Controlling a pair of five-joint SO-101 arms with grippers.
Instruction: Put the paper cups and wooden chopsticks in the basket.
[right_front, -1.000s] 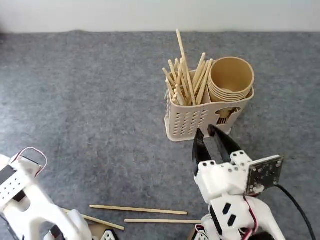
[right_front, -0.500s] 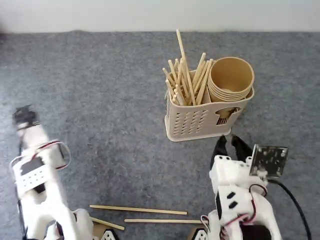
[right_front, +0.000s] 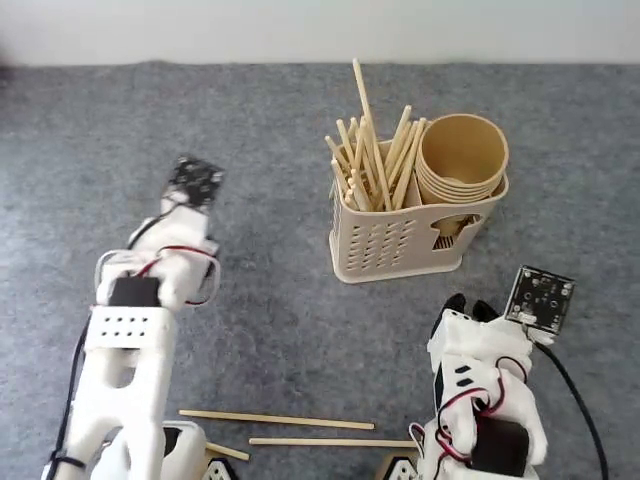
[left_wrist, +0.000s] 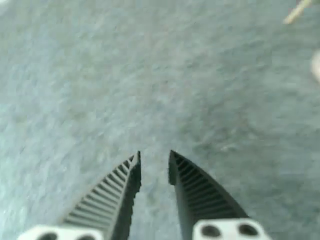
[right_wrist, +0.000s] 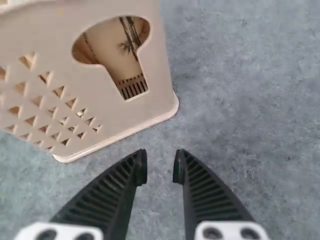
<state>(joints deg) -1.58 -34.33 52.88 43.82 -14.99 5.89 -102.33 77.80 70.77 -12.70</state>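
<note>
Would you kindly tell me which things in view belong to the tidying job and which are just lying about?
Belonging to the job:
- basket
- paper cups, stacked in the basket
- wooden chopsticks standing in the basket
- loose chopsticks lying on the mat near the arms' bases

Just surroundings:
- grey mat
- white wall at the back
</note>
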